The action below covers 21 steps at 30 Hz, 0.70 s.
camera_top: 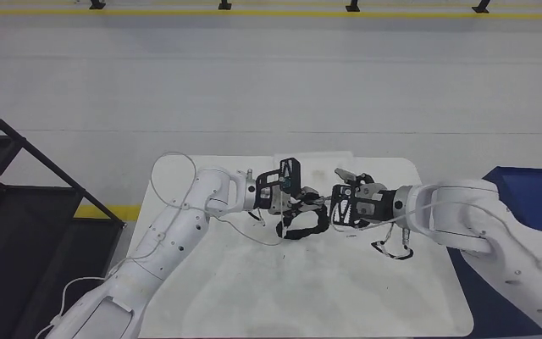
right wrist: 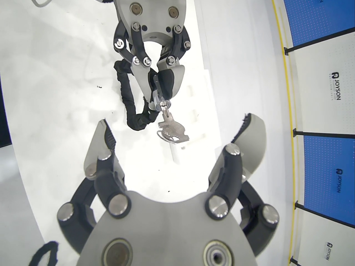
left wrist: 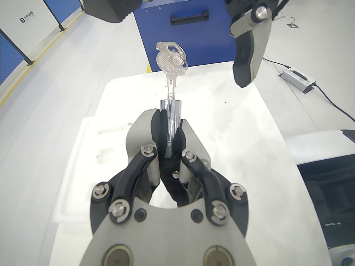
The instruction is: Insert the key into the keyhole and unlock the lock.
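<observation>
- The left hand (left wrist: 167, 124) is clenching the shiny chrome cylinder lock (left wrist: 174, 109), holding it above the white tabletop (left wrist: 244, 145). The lock's black fabric-sleeved cable (right wrist: 128, 106) is hanging in a loop beneath.
- The flat silver metal key (left wrist: 172, 59) is sitting with its blade in the keyhole at the cylinder's end, its textured head sticking out free.
- The right hand (right wrist: 176, 126) is hovering released, its fingers spread wide on either side of the key head and touching nothing.
- Insertion is looking done, so the unlocking turn is the step in hand.
- The next move is calling for the right hand closing squarely on the flat key head. It would then be twisting about the cylinder's axis, with the left hand bracing the lock.
</observation>
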Tool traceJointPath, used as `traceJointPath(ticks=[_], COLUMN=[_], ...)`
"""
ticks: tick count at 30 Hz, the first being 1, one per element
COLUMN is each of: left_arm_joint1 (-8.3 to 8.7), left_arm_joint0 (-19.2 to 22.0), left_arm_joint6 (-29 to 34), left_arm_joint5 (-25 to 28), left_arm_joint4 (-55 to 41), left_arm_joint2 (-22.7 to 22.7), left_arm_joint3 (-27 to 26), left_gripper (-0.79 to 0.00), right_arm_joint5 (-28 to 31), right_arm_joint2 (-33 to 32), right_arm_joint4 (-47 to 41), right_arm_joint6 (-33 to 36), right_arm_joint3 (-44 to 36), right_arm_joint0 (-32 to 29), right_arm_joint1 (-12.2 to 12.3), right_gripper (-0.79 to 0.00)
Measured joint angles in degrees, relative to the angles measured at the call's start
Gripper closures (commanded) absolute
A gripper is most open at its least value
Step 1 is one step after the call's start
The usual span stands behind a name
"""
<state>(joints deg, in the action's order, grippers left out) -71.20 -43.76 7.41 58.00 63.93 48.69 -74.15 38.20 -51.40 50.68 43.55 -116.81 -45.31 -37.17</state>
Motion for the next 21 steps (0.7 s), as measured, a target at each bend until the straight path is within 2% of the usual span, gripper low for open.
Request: traceJointPath(ticks=[1,7,10,12,21], left_arm_joint1=[0.18,1.25,1.64,1.89,2.78], left_arm_joint0=[0.12,0.59,0.7,0.79,1.19], left_arm_joint6=[0.08,0.37,0.41,0.45,0.08], left_arm_joint5=[0.0,0.0,0.0,0.0,0.0], left_arm_joint4=[-0.48,-2.14,-2.66,-2.9,-3.69], left_arm_joint2=[-0.11,-0.89,-1.41,-1.78,-2.91], left_arm_joint3=[-0.01,-0.19,-0.32,-0.44,-0.78], left_gripper=[0.0,0.0,0.0,0.0,0.0], right_arm_joint5=[-0.04,-0.56,-1.17,-1.47,-1.95], right_arm_joint2=[-0.09,-0.39,-0.57,-0.74,-1.2], right_arm_joint4=[0.61,3.93,4.95,5.5,4.87], right_arm_joint6=[0.03,1.13,1.13,0.63,-0.15], right_arm_joint3=[-0.4,-2.35,-2.74,-2.88,-2.6], right_arm_joint0=[-0.29,-1.58,-1.9,-2.16,-3.17], right_arm_joint1=[0.02,-0.04,-0.18,-0.29,-0.79], right_gripper=[-0.163,-0.169,-0.055,-0.009,0.0])
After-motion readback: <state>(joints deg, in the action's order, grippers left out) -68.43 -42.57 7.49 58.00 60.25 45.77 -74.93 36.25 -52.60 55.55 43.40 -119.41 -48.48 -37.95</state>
